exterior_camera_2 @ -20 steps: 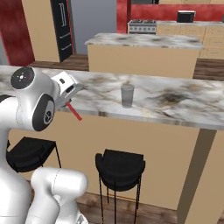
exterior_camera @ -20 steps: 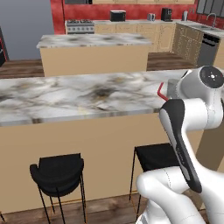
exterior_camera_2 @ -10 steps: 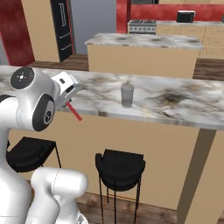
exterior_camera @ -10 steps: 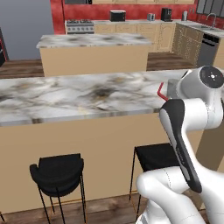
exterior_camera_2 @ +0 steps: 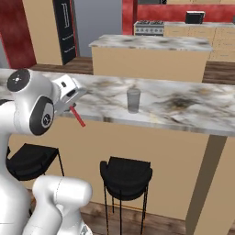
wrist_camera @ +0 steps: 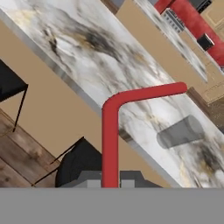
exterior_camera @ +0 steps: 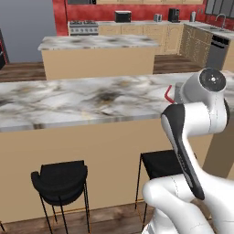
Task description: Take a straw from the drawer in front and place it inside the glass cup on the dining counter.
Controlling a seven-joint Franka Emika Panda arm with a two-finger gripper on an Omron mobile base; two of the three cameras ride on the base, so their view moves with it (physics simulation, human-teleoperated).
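From the left base view, the arm rears up at the right with the straw (exterior_camera: 168, 93) poking out red beside its head, against the edge of the desk (exterior_camera: 68, 103). The pincer itself is tucked behind the arm's white body here, so I can't judge its hold from this side, and I can't make out the cup.

From the right base view things read better. The pincer (exterior_camera_2: 72, 107) sits short of the desk's near edge, clamped on the straw (exterior_camera_2: 78, 116), which slants down and away from it. The cup (exterior_camera_2: 133, 100) stands upright on the marble, well apart from the pincer and off to its right. I'd say the carrying step is in hand: the straw is out and held, not yet delivered. The next move calls for a reach over the desk edge to the cup, then lining the straw's end up with the rim before lowering.

In the hand view, the straw (wrist_camera: 110, 131) rises between the dark fingertips and bends sharply toward the cup (wrist_camera: 180, 132), which is grey and faint against the veining. The tips are cut off at the bottom, and the drawer is nowhere I can make out.
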